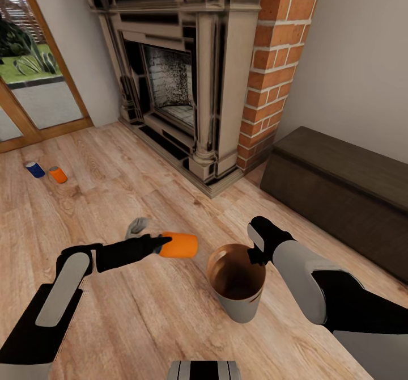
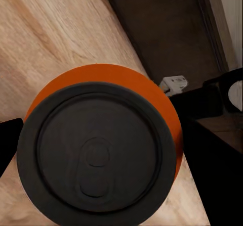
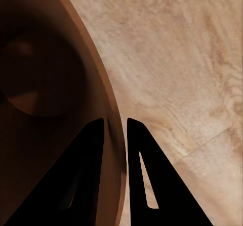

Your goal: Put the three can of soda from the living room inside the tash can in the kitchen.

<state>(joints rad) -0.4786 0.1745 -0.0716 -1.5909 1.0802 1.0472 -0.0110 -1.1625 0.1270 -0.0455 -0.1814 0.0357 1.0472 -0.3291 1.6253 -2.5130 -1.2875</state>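
My left gripper (image 1: 164, 245) is shut on a bright orange soda can (image 1: 179, 244), held on its side just left of the trash can (image 1: 237, 282). The can's dark lid (image 2: 96, 157) faces the left wrist camera. My right gripper (image 1: 256, 250) is shut on the trash can's brown rim (image 3: 104, 92), one finger inside and one outside, holding the bin above the wood floor. A dark blue can (image 1: 35, 169) and a second orange can (image 1: 57, 174) lie on the floor at the far left, near the glass door.
The ornate fireplace (image 1: 175, 68) and the red brick column (image 1: 272, 68) stand straight ahead. A long dark brown bench (image 1: 340, 193) runs along the right wall. Wood-framed glass doors (image 1: 34, 74) are at the left. Warm wood floor (image 1: 130, 317) lies around me.
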